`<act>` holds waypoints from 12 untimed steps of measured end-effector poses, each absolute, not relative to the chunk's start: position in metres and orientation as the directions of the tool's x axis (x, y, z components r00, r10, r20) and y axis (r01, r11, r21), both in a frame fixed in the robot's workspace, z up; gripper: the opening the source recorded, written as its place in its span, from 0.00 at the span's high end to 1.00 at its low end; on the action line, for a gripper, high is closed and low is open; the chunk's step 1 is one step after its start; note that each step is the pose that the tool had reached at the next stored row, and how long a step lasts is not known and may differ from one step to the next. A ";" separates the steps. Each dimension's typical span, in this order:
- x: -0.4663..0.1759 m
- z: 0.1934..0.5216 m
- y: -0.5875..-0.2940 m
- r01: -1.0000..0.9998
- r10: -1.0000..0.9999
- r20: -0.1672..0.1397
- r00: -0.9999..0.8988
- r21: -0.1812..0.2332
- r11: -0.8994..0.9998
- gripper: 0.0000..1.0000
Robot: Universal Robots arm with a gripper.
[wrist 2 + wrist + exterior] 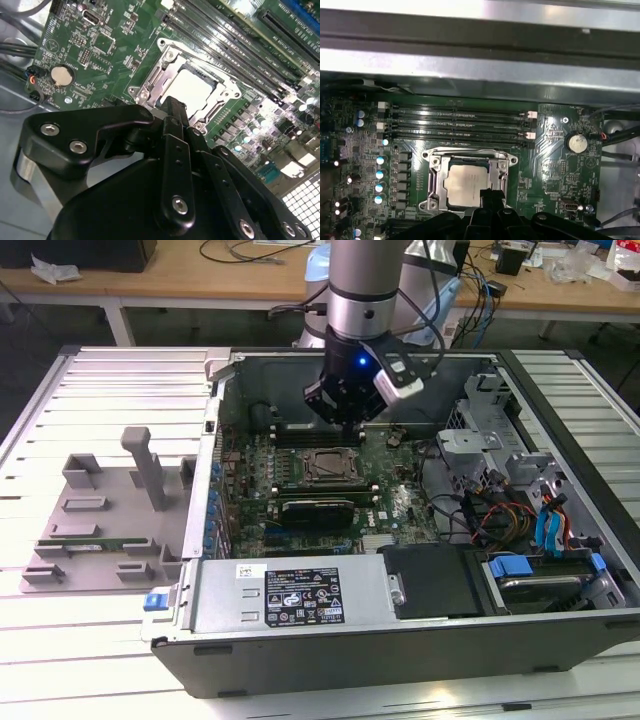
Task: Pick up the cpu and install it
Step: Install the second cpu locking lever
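Pincer (345, 425) pressed together, empty, hovering above cpu (466, 183) seated in socket frame (436, 176). Open computer case (190, 625) on slatted white table (90, 680); cluttered wooden benches (180, 275) behind.

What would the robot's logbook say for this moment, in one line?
cpu seated in socket frame | gripper just above it, inside computer case | holding nothing visible

Robotics laboratory or electronics workshop. An opened computer case (400, 620) lies on a slatted metal worktable (110, 390). Wooden benches (200, 280) behind carry loose cables (250, 252) and small equipment.
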State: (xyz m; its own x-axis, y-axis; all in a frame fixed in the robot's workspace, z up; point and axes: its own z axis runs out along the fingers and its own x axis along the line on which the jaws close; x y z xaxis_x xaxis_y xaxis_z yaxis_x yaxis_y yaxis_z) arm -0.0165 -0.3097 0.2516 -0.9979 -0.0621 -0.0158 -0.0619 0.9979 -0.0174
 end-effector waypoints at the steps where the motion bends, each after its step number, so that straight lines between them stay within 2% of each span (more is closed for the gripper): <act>1: -0.017 0.252 -0.312 -0.062 -0.062 -0.016 -0.998 -0.017 0.998 0.89; 12: -0.017 0.251 -0.333 -0.062 -0.062 -0.016 -0.998 -0.016 0.998 0.89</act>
